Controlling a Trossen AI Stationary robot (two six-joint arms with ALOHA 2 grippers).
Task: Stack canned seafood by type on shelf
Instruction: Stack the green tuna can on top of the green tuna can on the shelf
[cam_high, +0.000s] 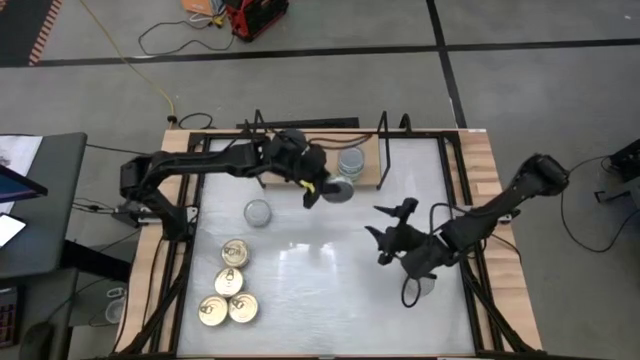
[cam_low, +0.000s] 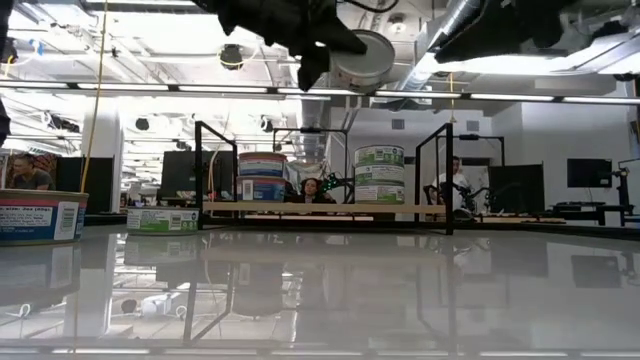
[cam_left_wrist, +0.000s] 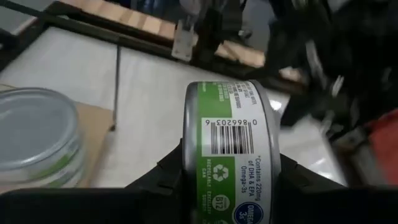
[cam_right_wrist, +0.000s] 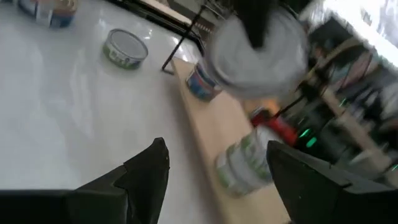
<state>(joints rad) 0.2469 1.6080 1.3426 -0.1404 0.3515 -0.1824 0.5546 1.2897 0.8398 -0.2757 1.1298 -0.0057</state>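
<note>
My left gripper (cam_high: 318, 188) is shut on a green-labelled tin (cam_high: 340, 191) of the canned seafood, high in the air at the shelf's near edge. The shelf (cam_high: 372, 174) stands at the far middle of the table. On its board rest a stack of silver-lidded green tins (cam_high: 351, 160) and a stack of blue-and-red tins (cam_low: 262, 178). One silver-lidded tin (cam_high: 258, 212) and several gold-lidded tins (cam_high: 230, 282) lie flat on the table at the left. My right gripper (cam_high: 395, 232) hangs open right of centre, with nothing between its fingers. My left gripper pinches the tin by its two flat round faces, one finger (cam_left_wrist: 165, 177) on each side, with the labelled wall (cam_left_wrist: 230, 143) showing between them. The fingers come nearly level from the table's left. The tin stands on edge, lifted clear of shelf and table.
The shelf's black wire ends (cam_low: 445, 170) rise at both sides of the board. Black rails (cam_high: 190, 250) run along the table's left and right edges. Bare white tabletop (cam_high: 320, 290) lies at the near middle. People sit in the room beyond the table.
</note>
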